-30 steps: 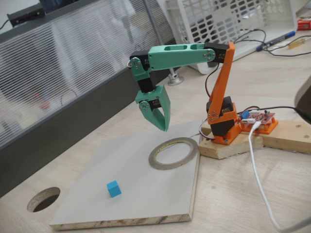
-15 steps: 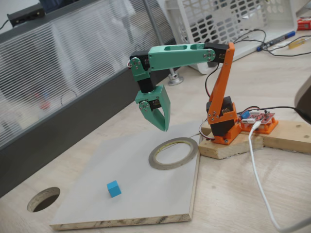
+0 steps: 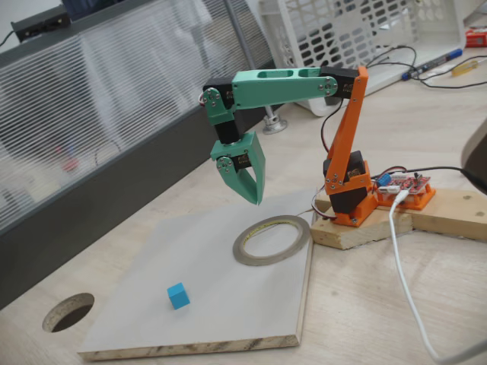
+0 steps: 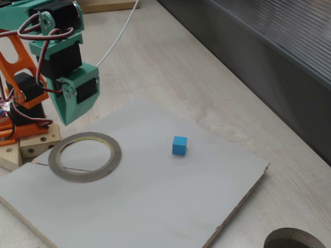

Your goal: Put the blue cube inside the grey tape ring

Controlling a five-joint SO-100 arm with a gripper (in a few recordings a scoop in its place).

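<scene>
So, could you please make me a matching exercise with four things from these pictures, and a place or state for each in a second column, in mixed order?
Things:
1. blue cube
2. tape ring
3. gripper
4. round hole

Places or states:
A. cut into the table, beside the board's corner
B. lying flat on the board, near the arm's base, nothing inside it
C. in the air above the board, jaws pointing down, holding nothing
D. resting alone on the board, apart from the ring

Pairs: 1-D, 2-B, 3-C, 4-A
</scene>
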